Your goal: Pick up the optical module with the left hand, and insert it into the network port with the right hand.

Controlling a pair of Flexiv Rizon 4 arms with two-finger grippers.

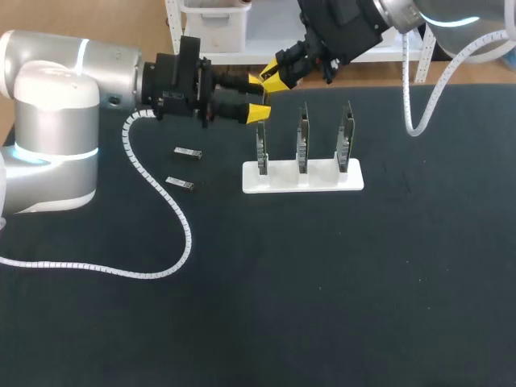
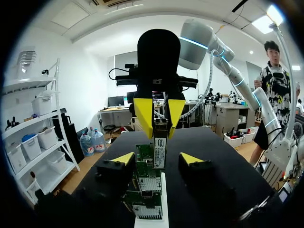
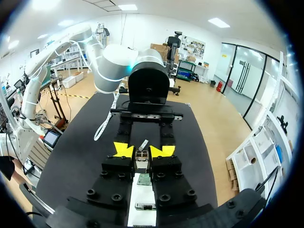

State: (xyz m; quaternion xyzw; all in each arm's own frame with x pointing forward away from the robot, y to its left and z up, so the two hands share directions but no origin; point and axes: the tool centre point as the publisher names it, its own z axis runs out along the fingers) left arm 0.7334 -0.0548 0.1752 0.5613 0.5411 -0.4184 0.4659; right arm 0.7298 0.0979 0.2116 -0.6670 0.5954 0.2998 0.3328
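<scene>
L gripper nearest: fingers spread, empty, flanking end card at rack's 9 o'clock end. R gripper pinches optical module just above that card. Step: insertion. Next: line up w/ port, push straight; seating can't tell.

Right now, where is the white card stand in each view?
Head view: white stand, upper middle, below the right gripper.
Left wrist view: under the left gripper, between its open fingers.
Right wrist view: under the right gripper, between its fingers.
Shared landmark: the right gripper's yellow tips.
</scene>
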